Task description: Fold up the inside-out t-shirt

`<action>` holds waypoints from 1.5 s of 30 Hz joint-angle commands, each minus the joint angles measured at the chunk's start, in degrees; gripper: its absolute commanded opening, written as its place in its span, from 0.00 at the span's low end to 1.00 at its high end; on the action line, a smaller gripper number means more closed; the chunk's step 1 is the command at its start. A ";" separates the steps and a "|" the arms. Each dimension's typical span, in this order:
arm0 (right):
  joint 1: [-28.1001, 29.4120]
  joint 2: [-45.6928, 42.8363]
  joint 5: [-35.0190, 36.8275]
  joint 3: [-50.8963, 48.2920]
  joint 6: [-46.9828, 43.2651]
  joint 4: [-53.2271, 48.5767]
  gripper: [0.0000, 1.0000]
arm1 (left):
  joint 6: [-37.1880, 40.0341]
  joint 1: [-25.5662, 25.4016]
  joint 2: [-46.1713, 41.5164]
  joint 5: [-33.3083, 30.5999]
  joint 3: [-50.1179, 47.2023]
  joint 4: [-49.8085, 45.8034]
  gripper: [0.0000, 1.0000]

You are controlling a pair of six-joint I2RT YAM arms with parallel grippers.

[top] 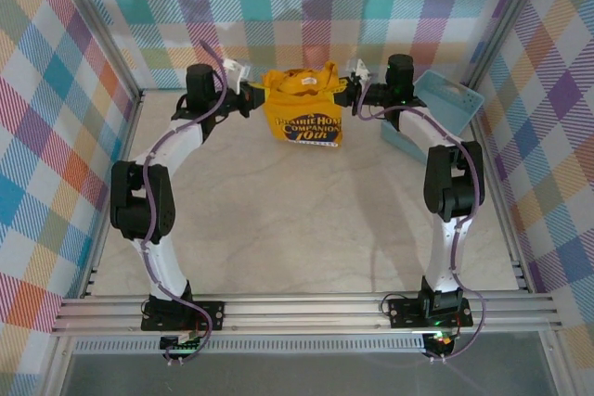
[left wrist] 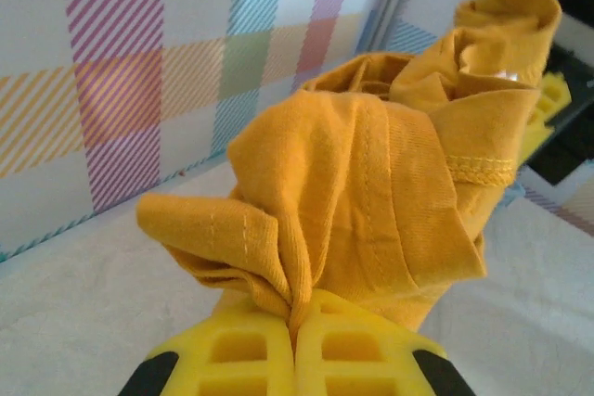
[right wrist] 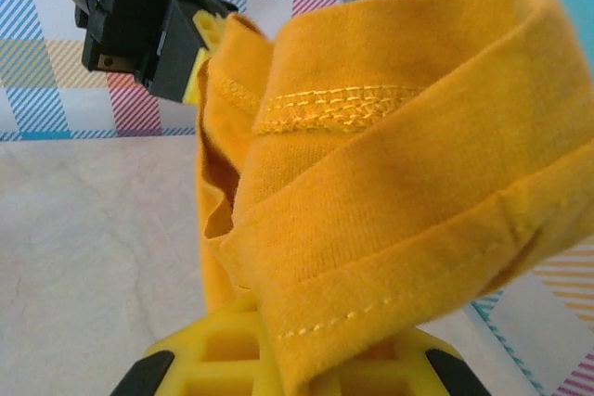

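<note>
Plaid walls in pastel checks close in a pale table (top: 278,220), and the action sits at its far end. There the t-shirt (top: 302,104) hangs in the air, a mustard-orange bundle with dark arched lettering facing the overhead camera. Its top edge is bunched and strung left to right between the two arms, and the body drops toward the table. Whether the lower hem touches the surface cannot be told from above.

The left gripper (left wrist: 295,345) pinches one end of that top edge. Its yellow fingers are pressed together on a gathered fold of cloth, with the rest of the shirt billowing up and away from it. The right gripper (top: 347,86) holds the opposite end. In its own wrist view a hemmed band of fabric drapes over the fingers (right wrist: 200,354), which are clamped on it, and the left gripper's dark body is just beyond the cloth.

Both arms are equally near and face each other across the shirt, so any spreading or laying down probably depends on moving them apart along that left-right line. A light blue basket (top: 445,108) sits just to the right of the right arm, apart from the shirt.
</note>
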 commanded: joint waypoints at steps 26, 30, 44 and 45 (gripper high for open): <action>5.37 -29.21 3.97 -55.09 2.95 15.96 0.00 | -3.90 -15.23 -36.37 -11.14 -54.00 21.40 0.00; 5.58 -30.38 4.45 -57.09 9.47 18.26 0.00 | -10.74 -15.57 -38.14 -18.03 -56.42 21.92 0.00; 4.63 -19.44 10.46 -38.94 16.82 -4.70 0.00 | -21.46 -10.99 -17.08 -17.68 -36.40 8.90 0.00; 4.49 -18.56 11.11 -38.04 16.83 -5.26 0.00 | -22.28 -10.52 -15.44 -17.89 -34.80 7.43 0.00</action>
